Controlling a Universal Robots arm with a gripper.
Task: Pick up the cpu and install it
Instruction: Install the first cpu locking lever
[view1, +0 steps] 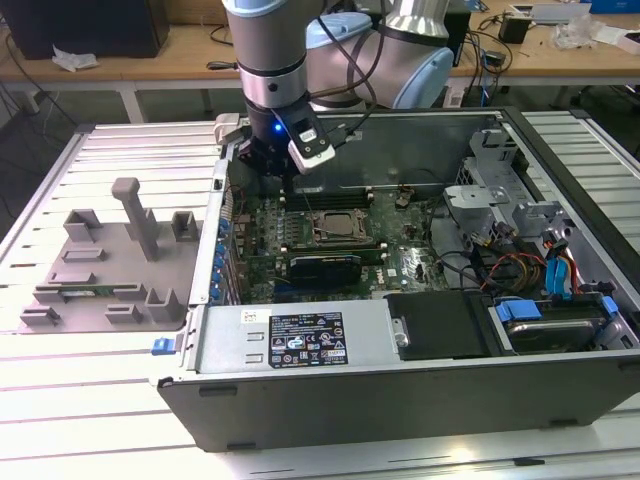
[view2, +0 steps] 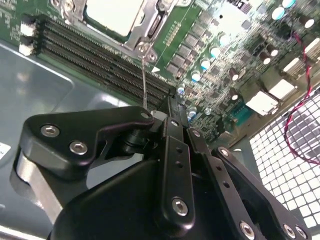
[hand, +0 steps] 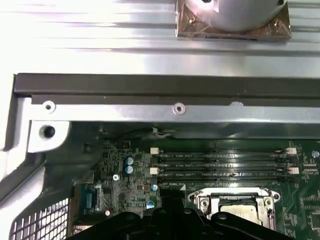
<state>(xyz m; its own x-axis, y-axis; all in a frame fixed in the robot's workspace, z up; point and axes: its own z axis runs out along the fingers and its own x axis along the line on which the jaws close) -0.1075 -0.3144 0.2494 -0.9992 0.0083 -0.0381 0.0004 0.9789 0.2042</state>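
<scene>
One cpu (view1: 337, 227) just beside gripper (view1: 285, 184)

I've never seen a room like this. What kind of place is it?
Probably a robotics lab or workshop. A robot arm hangs over an open computer case on a slatted metal table, and wooden workbenches strewn with cables stand behind.

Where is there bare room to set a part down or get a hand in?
In the exterior view, bare table slats lie on the near and far sides of the grey fixture. Inside the case it is crowded: the gripper hangs beside the cpu, and cables fill the exterior view's right.
</scene>
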